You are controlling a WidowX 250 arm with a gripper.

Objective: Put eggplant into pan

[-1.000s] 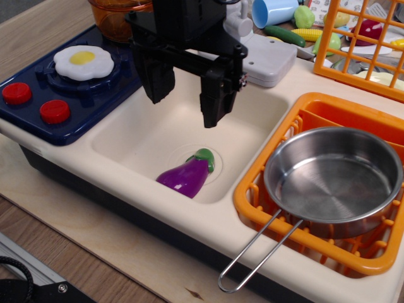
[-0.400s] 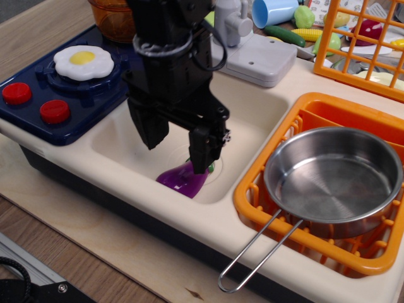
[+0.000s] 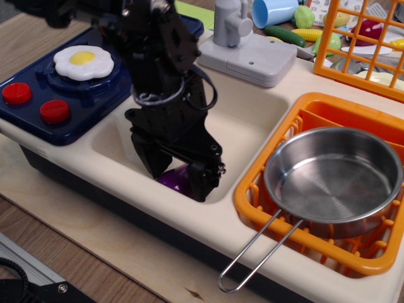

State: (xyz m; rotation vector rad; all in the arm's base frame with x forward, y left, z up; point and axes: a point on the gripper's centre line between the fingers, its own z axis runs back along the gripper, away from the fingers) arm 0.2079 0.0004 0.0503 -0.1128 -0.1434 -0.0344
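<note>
Gripper (image 3: 177, 178) is lowered from above sink (image 3: 252, 126) down to its floor since a second earlier; fingers are kept spread, nothing clamped yet. Eggplant (image 3: 175, 179) is straddled between fingers, mostly hidden; only glossy purple sliver is seen, stem cap covered. Grasp is judged imminent. Pan (image 3: 334, 180) is seen well right of fingers, empty, in orange rack (image 3: 252, 208).
</note>
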